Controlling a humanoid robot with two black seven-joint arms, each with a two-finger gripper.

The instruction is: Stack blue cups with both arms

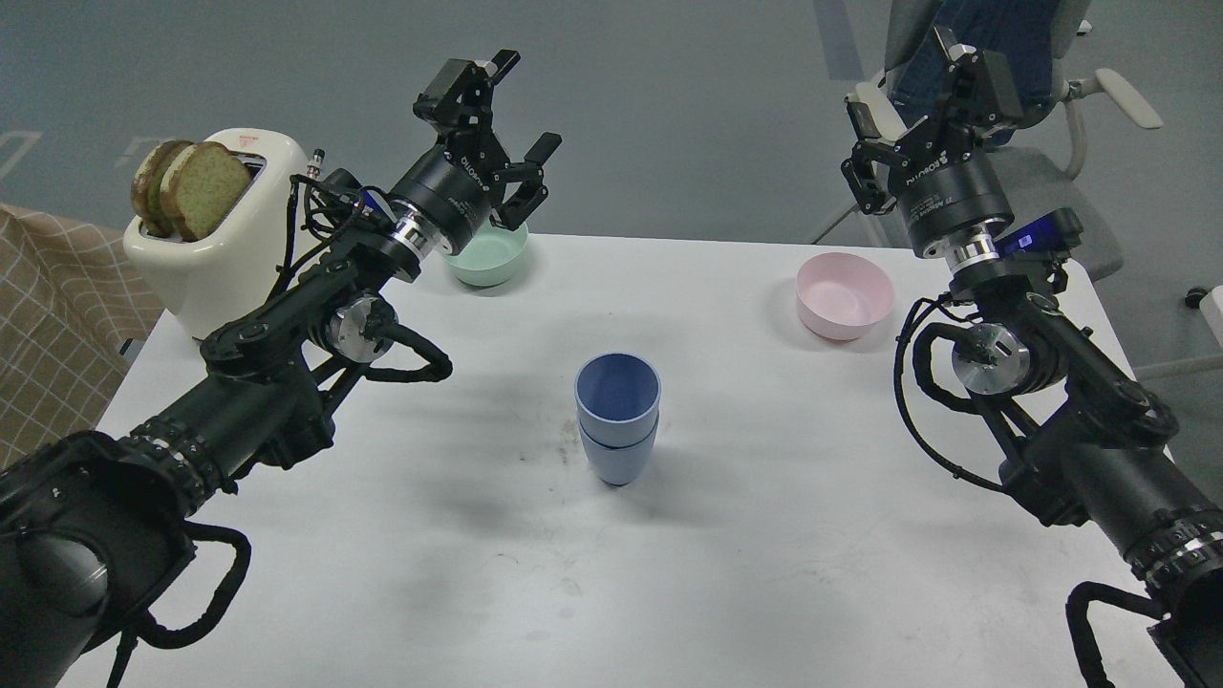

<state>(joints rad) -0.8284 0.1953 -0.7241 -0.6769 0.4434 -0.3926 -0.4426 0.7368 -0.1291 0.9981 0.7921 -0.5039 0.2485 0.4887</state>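
Two light-blue cups [617, 416] stand upright in the middle of the white table [764, 535], one nested inside the other, with the upper cup's rim a little above the lower one's. My left gripper [508, 113] is open and empty, raised above the table's far edge over the mint-green bowl [489, 254], well away from the cups. My right gripper [915, 88] is open and empty, raised past the table's far right edge above the pink bowl [845, 295].
A cream toaster [218, 229] with two bread slices stands at the far left corner. A chair with blue cloth [994, 57] stands behind the right arm. A checked cloth [48, 315] lies left of the table.
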